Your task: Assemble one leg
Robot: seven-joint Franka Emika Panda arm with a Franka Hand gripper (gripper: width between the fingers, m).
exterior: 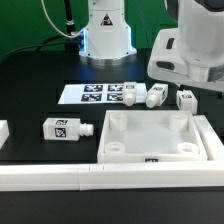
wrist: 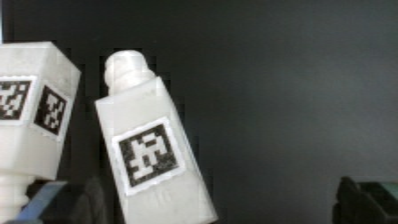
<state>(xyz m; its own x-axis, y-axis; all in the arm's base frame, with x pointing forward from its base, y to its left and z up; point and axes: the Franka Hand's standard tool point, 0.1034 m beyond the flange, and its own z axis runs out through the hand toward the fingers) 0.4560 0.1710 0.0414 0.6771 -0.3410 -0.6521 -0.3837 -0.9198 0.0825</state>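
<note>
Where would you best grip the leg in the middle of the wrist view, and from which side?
By its two long flat flanks, mid-body, clear of the round peg, coming straight down from above. The leg lies flat, tag up, within the open gripper's span but skewed to it, so probably turn the wrist first. A second leg lies close beside.

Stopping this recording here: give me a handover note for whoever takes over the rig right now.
Gripper: open, empty; a leg lies below, between its fingers, ungripped.
Legs: first leg, second leg and third leg in a row beyond the tray piece; fourth leg alone toward the exterior view's left.
Done: nothing fitted; the tray piece holds no leg.
Left: grasp a leg, seat its peg in a corner hole.
</note>
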